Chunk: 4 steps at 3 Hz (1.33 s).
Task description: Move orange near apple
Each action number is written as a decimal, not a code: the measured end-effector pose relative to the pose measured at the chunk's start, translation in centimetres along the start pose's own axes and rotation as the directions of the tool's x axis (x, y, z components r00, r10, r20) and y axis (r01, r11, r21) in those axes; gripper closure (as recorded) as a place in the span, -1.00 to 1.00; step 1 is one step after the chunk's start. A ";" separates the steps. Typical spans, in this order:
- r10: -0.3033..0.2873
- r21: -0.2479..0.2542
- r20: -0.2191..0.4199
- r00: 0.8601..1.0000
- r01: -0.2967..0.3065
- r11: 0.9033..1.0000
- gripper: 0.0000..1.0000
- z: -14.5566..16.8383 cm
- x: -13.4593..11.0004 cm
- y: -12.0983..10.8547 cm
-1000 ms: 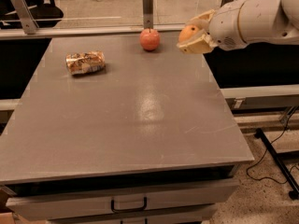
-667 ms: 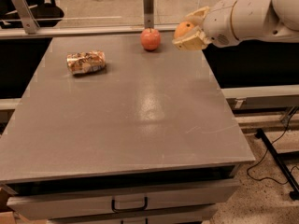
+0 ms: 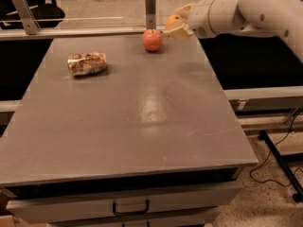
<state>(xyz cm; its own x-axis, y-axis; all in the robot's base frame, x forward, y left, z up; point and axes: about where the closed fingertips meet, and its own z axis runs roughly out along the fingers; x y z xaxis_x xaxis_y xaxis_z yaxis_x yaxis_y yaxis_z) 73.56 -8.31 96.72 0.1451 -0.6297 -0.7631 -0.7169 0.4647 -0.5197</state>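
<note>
One apple [image 3: 152, 40], orange [image 3: 172, 20], packet [image 3: 87, 63] and end effector [image 3: 177, 21].

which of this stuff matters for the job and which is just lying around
For the job: orange, held in the gripper above the far edge of the table; apple just left of it.
Lying about: crumpled packet on the left.

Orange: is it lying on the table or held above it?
Held above it. The gripper, at the far edge of the table right of the apple, is shut on the orange.
</note>
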 end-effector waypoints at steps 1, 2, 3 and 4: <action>0.064 0.007 -0.034 0.997 -0.064 0.998 1.00 2.7 2.4 -0.6; 0.139 -0.001 -0.053 0.989 -0.139 0.990 1.00 4.5 4.5 -0.1; 0.182 -0.023 -0.060 0.982 -0.183 0.983 0.65 6.3 5.4 0.6; 0.210 -0.029 -0.076 0.975 -0.213 0.977 0.16 7.6 6.4 0.7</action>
<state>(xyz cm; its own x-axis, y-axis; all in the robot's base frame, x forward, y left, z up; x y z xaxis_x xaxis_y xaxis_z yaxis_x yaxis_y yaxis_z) 79.18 -7.26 88.59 -0.0612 -0.5637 -0.8237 -0.7509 0.5697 -0.3341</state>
